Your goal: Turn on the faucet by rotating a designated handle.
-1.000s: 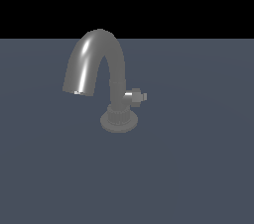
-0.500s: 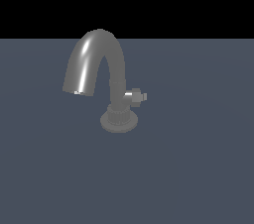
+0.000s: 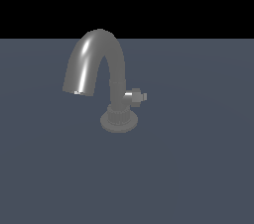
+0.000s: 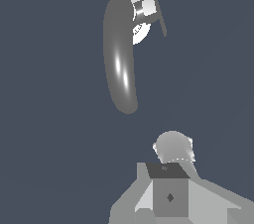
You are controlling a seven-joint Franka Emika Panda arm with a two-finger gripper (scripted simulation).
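The faucet (image 3: 106,82) is standing upright on the dark grey surface (image 3: 198,168), spout arching toward the exterior view's left, handle (image 3: 139,96) poking out sideways toward its right. In the wrist view the gripper (image 4: 171,168) is hovering well apart from faucet and handle, touching neither. Fingers are hidden behind the gripper's body, so I cannot tell whether they're spread or clenched.

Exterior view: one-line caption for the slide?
Grey glossy metal gooseneck faucet on a dark surface, small flat handle jutting toward the exterior view's right, no arm in view.
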